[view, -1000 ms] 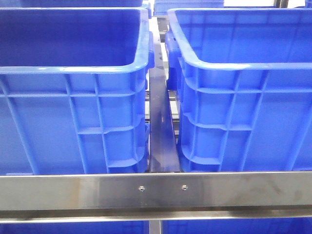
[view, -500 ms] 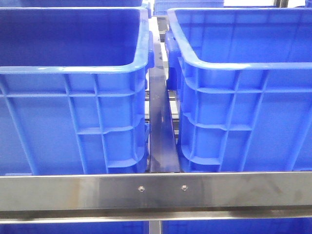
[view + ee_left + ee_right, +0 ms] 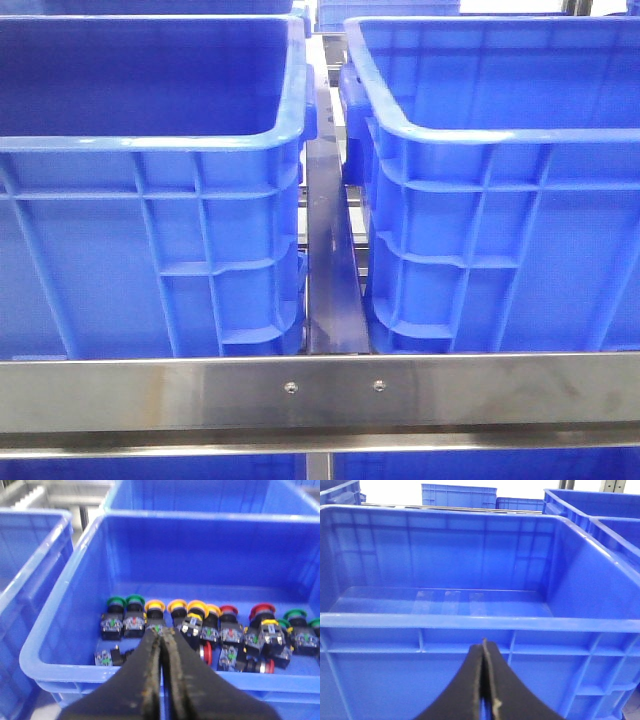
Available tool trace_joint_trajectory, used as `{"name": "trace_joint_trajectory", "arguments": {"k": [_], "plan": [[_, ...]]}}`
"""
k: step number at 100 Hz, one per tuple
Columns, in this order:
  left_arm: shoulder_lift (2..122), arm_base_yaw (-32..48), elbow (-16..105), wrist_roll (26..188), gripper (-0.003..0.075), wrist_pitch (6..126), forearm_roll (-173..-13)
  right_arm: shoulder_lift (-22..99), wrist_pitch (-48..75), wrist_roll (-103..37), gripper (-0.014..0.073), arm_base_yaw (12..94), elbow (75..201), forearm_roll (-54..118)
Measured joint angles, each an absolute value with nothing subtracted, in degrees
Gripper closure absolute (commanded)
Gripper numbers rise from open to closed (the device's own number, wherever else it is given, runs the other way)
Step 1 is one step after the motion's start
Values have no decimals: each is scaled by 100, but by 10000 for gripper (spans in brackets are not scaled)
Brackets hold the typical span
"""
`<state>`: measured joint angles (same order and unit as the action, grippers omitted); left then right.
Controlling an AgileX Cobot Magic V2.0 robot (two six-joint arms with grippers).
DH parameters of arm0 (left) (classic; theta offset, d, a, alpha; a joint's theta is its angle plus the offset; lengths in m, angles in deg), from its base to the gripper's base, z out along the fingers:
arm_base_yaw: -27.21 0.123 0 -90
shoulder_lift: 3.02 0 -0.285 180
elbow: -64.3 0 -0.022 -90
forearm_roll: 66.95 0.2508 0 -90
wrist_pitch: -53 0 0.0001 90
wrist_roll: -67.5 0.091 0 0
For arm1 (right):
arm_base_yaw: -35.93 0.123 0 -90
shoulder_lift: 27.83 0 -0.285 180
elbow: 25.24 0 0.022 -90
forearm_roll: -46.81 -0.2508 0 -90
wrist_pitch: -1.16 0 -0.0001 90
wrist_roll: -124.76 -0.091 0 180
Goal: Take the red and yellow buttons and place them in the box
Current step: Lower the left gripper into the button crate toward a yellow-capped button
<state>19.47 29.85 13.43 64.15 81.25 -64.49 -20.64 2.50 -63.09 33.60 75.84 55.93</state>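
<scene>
Brushed steel rail (image 3: 320, 392) across front, dark divider bar (image 3: 330, 270), possibly bright window behind

Saw neither arm nor gripper from the front, and the floors of both crates, the left crate (image 3: 150, 140) and the right crate (image 3: 500, 135), stayed hidden behind their near walls, both cut off by the frame's sides. Lost part of the row of buttons (image 3: 200, 625) behind the left gripper (image 3: 162, 635), with the rightmost green cap (image 3: 315, 624) cut by the edge. Could not tell the blurred bodies' markings apart.
</scene>
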Motion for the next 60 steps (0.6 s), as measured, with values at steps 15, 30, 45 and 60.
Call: {"name": "trace_joint_trajectory", "arguments": {"k": [15,30,45,60], "plan": [[2992,2985,2046,6425,734,8625,-6452,-2064,250,-6309,664,3360,7584,5593],[4099,2985,2665,6425,535,8890,-6452,-2064,250,-6309,664,3360,7584,5593],[5152,2985,3223,6425,198,8972,-6452,-2064,250,-6309,664,3360,7584,5593],[6004,2985,3651,6425,144,8998,-6507,-2064,250,-6309,664,3360,7584,5593]]}}
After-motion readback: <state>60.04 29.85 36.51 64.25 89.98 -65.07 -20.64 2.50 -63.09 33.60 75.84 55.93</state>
